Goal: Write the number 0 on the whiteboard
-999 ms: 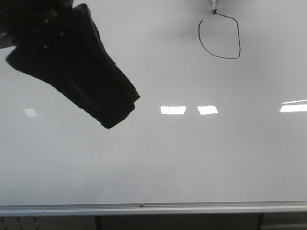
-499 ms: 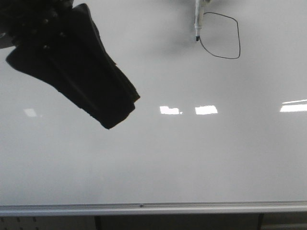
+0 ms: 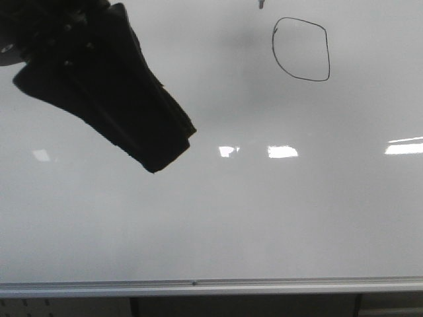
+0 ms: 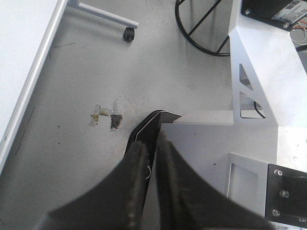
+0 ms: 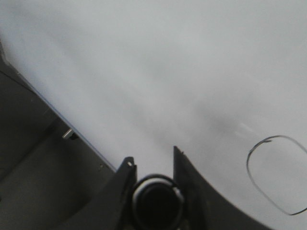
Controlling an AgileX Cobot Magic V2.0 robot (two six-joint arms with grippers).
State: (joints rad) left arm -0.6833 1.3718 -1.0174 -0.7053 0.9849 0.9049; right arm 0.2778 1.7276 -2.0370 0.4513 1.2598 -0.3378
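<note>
The number 0 (image 3: 273,46) is a closed, lopsided black loop high on the right of the whiteboard (image 3: 264,218). It also shows in the right wrist view (image 5: 248,165). My right gripper (image 5: 152,165) is shut on a black-capped marker (image 5: 156,203), held off the board to the left of the loop. In the front view only the marker's tip (image 3: 261,4) shows, at the top edge. My left gripper (image 3: 165,155) hangs dark before the board's upper left. In the left wrist view it (image 4: 152,143) is shut and empty.
The board's silver bottom rail (image 3: 198,286) runs along the bottom. Bright light reflections (image 3: 283,152) lie across its middle. The left wrist view shows grey floor, a caster wheel (image 4: 128,34), tape scraps (image 4: 108,117) and a white metal frame (image 4: 259,81).
The marker closed the loop at its upper left, then rose away until only its tip shows at the top edge. The left gripper shifted very slightly.
</note>
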